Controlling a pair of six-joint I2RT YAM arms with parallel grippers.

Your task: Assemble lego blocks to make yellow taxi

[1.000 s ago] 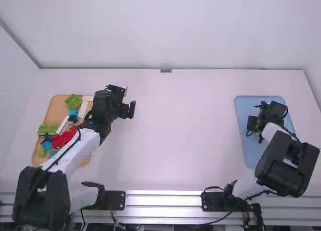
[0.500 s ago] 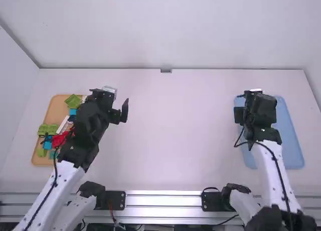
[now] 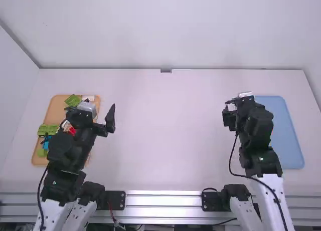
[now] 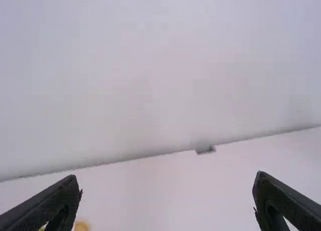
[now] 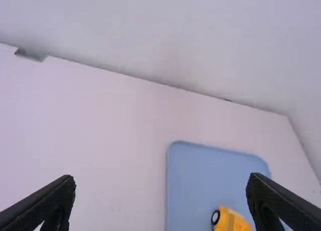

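Note:
My left gripper point(image 3: 91, 113) is above the right side of the wooden tray point(image 3: 56, 108); in the left wrist view the gripper point(image 4: 166, 180) has widely parted fingers and nothing between them. At the blue tray's left edge is my right gripper point(image 3: 242, 103), and in the right wrist view the gripper point(image 5: 161, 178) also stands open and unloaded. A yellow block piece point(image 5: 232, 220) with a black wheel lies in the blue tray point(image 5: 210, 166), partly behind a finger. Green blocks point(image 3: 48, 129), a red piece point(image 3: 72, 131) and blue blocks point(image 3: 46, 145) lie in the wooden tray, partly covered by the left arm.
The blue tray point(image 3: 287, 136) lies at the table's right side. Bare white table point(image 3: 170, 136) stretches between the two arms. A wall point(image 3: 170, 30) rises along the far edge, with a small grey fitting point(image 3: 166, 70) at its foot.
Both grippers have shifted to the left. The left one has moved back over the wooden tray, and the right one has gone from above the blue tray to its left edge.

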